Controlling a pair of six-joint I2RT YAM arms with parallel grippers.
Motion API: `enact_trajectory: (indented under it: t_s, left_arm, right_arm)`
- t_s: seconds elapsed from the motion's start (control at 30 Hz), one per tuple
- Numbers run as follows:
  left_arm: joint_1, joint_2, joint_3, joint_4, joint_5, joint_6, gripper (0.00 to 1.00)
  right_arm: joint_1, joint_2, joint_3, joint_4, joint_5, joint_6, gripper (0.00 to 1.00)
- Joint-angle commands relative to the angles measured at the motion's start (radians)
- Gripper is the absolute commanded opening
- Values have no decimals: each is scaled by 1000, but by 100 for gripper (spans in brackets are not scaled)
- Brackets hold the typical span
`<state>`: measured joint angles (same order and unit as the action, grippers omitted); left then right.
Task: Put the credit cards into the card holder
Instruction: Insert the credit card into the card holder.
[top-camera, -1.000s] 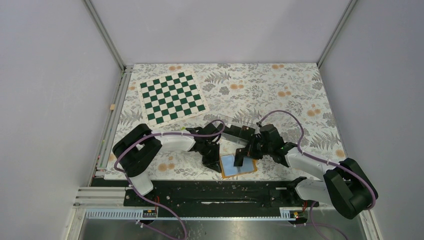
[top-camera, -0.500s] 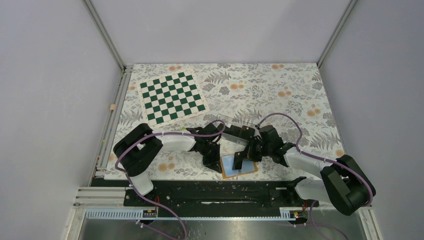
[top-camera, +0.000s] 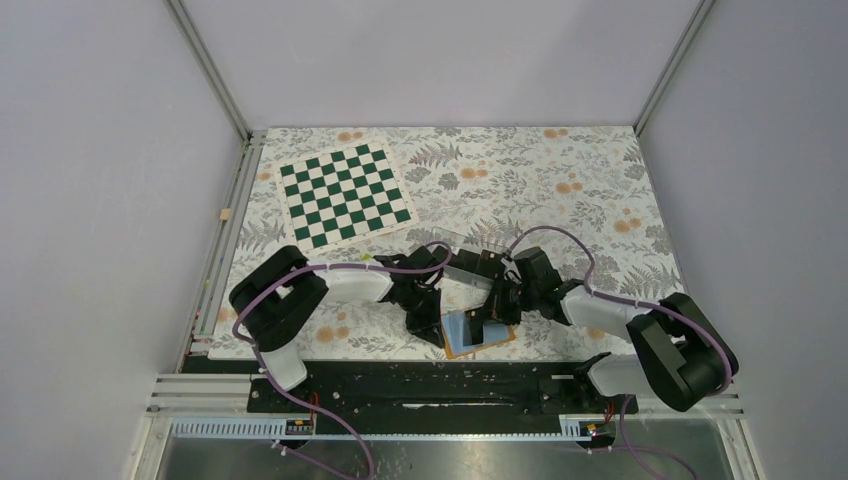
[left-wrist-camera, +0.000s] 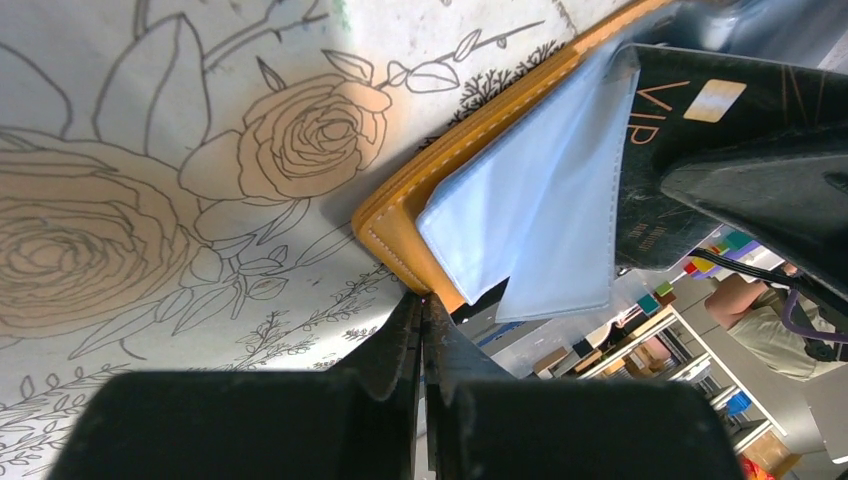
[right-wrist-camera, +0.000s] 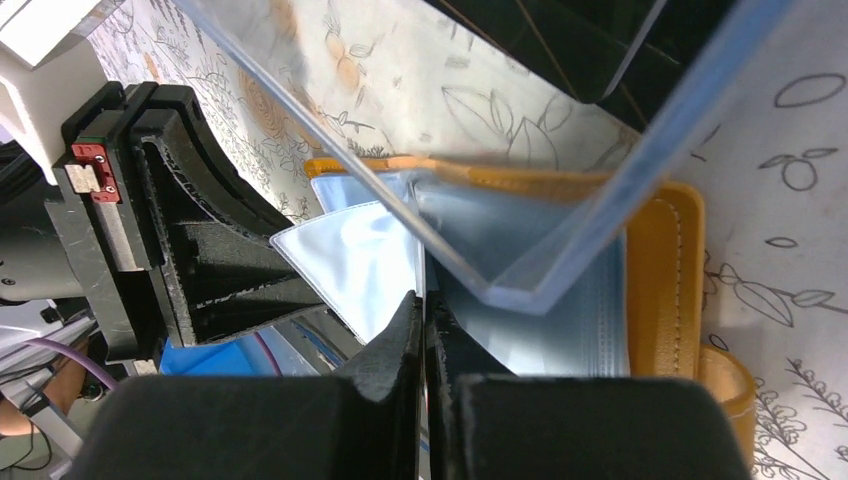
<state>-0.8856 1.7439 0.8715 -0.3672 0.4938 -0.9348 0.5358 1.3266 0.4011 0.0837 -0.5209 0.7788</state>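
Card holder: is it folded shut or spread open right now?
Spread open: the card holder shows its light blue inner pockets facing up, with the orange cover underneath.

The tabletop (top-camera: 560, 170) is covered edge to edge in a pale print of ferns and orange flowers. A green-and-white checkerboard mat (top-camera: 345, 195) lies flat at the far left, turned slightly askew. Close to the near edge, about midway across, the orange card holder (top-camera: 470, 342) lies open with its light blue pockets facing up. A clear plastic box (top-camera: 462, 268) sits just behind it.
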Motion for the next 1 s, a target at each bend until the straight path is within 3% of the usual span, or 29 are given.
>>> enact_trajectory:
  t_s: [0.0, 0.3, 0.73, 0.97]
  left_arm:
    - [-9, 43, 10, -3, -86, 21, 0]
    - [-9, 56, 45, -54, -104, 52, 0]
    - [-10, 76, 63, -55, -95, 60, 0]
    - [-10, 82, 72, -55, -96, 62, 0]
  right_arm:
    - [13, 45, 37, -118, -29, -69, 0]
    - [13, -40, 201, -343, 87, -170, 6]
    - [13, 22, 77, -158, -13, -130, 5]
    - [13, 36, 78, -190, -25, -140, 5]
